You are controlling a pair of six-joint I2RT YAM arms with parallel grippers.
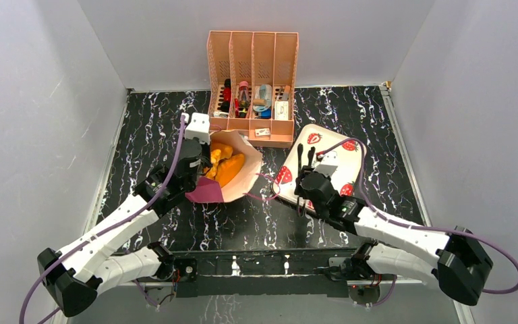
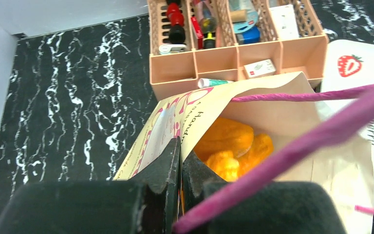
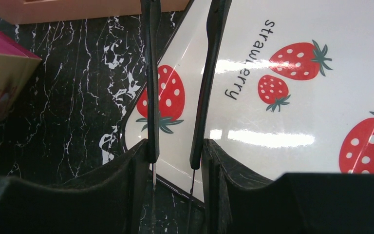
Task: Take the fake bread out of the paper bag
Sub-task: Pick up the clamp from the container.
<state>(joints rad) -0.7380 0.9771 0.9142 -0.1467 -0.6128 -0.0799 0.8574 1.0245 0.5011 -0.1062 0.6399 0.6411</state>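
Left tool [image 2: 180,165] pinches the paper bag [image 1: 239,177] rim, apparently to hold its mouth open; fake bread [image 1: 226,164] lies inside. Right tool [image 1: 304,160], fingers holding black-tipped tongs, hovers over the strawberry tray [image 1: 351,172]. File organiser [image 1: 253,88] crowds the bag on the table [image 1: 141,135]

The paper bag [image 1: 239,177] is matt cream paper with thin twisted cord handles [image 2: 282,97]. Inside it, the fake bread [image 2: 229,139] looks like glossy orange plastic. Beside the bag, the strawberry tray [image 3: 292,97] is smooth and shiny, catching glare. The bench [image 1: 155,128] has a black marbled finish.
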